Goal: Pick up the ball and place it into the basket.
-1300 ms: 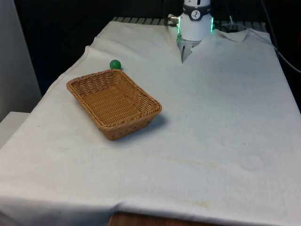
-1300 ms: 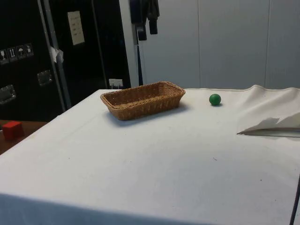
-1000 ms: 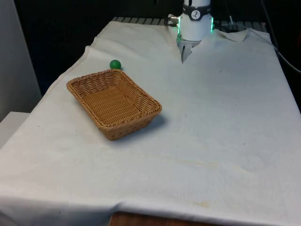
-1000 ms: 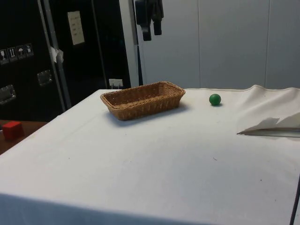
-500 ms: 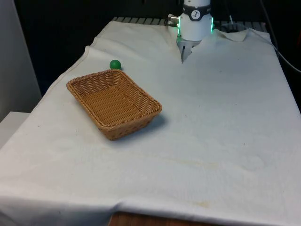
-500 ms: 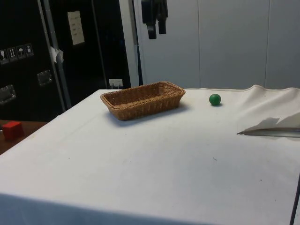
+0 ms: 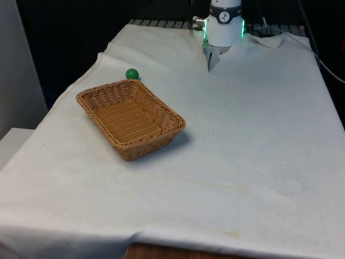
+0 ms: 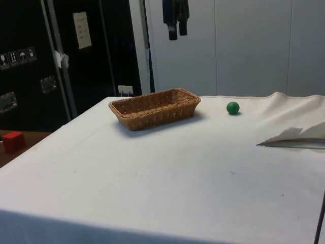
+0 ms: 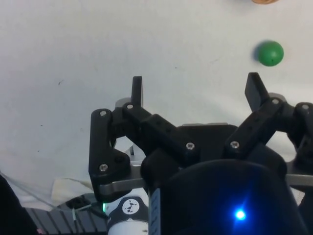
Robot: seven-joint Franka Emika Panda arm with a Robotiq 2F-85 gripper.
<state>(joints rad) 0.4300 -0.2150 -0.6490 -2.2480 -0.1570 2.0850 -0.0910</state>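
Ball (image 7: pixel 132 74): green, resting on the white cloth (image 7: pixel 242 140) just beyond the far corner of the basket (image 7: pixel 131 117), near it but not touching. In the side view the ball (image 8: pixel 232 107) lies apart from the basket's (image 8: pixel 155 108) end, with a strip of bare cloth between them.

Gripper (image 8: pixel 177 34): suspended high above the table near the top edge of the side view, carrying nothing. In the wrist view the gripper (image 9: pixel 194 90) has its two black fingers (image 9: pixel 137 91) spread wide apart, with only cloth visible between them. The ball (image 9: pixel 270 53) lies beyond one fingertip, off to the side of the gap and well below it.

Basket: brown wicker, rectangular, open side up, set at an angle to the table edges on the front view's left half. Its interior holds nothing.

Clearance: the cloth (image 8: pixel 177 173) around the ball is bare on all sides except toward the basket. The ball lies fairly near the table's edge at the front view's left. The front view's centre and right are open cloth as far as the near edge. A raised fold of cloth (image 8: pixel 294 136) stands at the right of the side view, well apart from the ball.
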